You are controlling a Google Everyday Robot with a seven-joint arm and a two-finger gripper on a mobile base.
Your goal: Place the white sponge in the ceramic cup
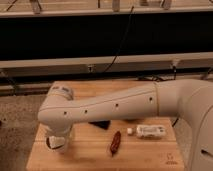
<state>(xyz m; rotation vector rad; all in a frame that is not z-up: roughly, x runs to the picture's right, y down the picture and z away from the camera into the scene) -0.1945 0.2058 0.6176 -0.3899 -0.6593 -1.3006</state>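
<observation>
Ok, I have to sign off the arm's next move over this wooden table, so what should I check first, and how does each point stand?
1. Position of the end effector: ok, low over the table's front-left corner.
2. Sight of the white sponge: cannot tell, none plainly shows.
3. Sight of the ceramic cup: cannot tell, the arm covers that corner.
4. The white bottle out of the way: ok, lying far right.
5. The reddish-brown object apart from the end effector: ok, mid-table.
</observation>
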